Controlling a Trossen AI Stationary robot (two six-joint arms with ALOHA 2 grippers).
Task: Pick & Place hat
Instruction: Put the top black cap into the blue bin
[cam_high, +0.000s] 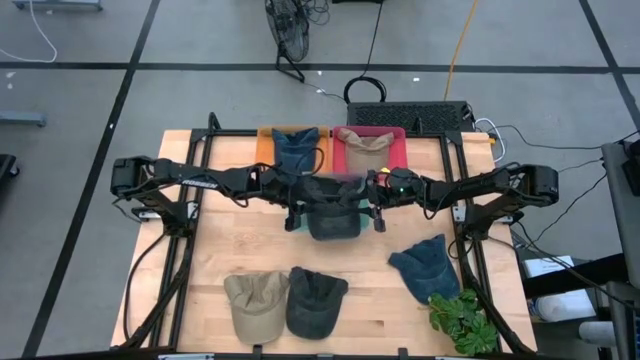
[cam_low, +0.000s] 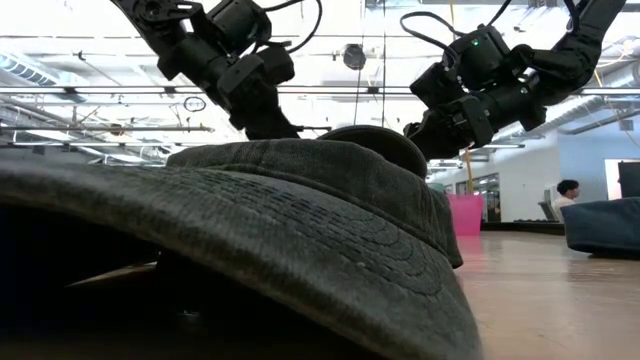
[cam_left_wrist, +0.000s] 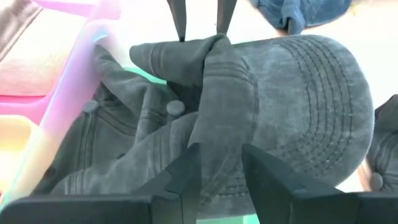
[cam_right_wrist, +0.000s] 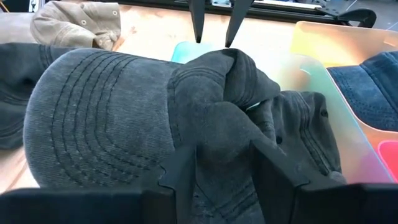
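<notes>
I hold a dark grey washed-denim cap (cam_high: 333, 212) between my two arms at the centre of the high view, just below the row of trays. Its brim carries curved rows of stitching, and its crown is bunched into folds where I grip it. My left fingers (cam_left_wrist: 219, 171) are pinched on one side of the crumpled crown fabric, partly closed with cloth filling the gap; my right fingers (cam_right_wrist: 222, 163) clamp the opposite side in the same way. In each wrist view the other arm's two finger tips show at the top centre, biting the far fold. The cap's rear lies over a pale translucent green tray (cam_right_wrist: 186, 50), while its brim reaches out past the tray over the light wooden desk (cam_high: 210, 255).

Above the cap in the high view, an orange tray (cam_high: 266, 140) holds a blue denim cap (cam_high: 297, 150), and a red tray (cam_high: 395, 135) beside it holds a tan cap (cam_high: 362, 143). In the lower part of that view lie a khaki cap (cam_high: 255, 302) and a dark charcoal cap (cam_high: 315, 300) touching side by side, with a navy blue cap (cam_high: 425, 266) at lower right near a green leafy plant (cam_high: 462, 320) at the desk's corner. Bare wood stays open at left centre and between the held cap and the lower row.
</notes>
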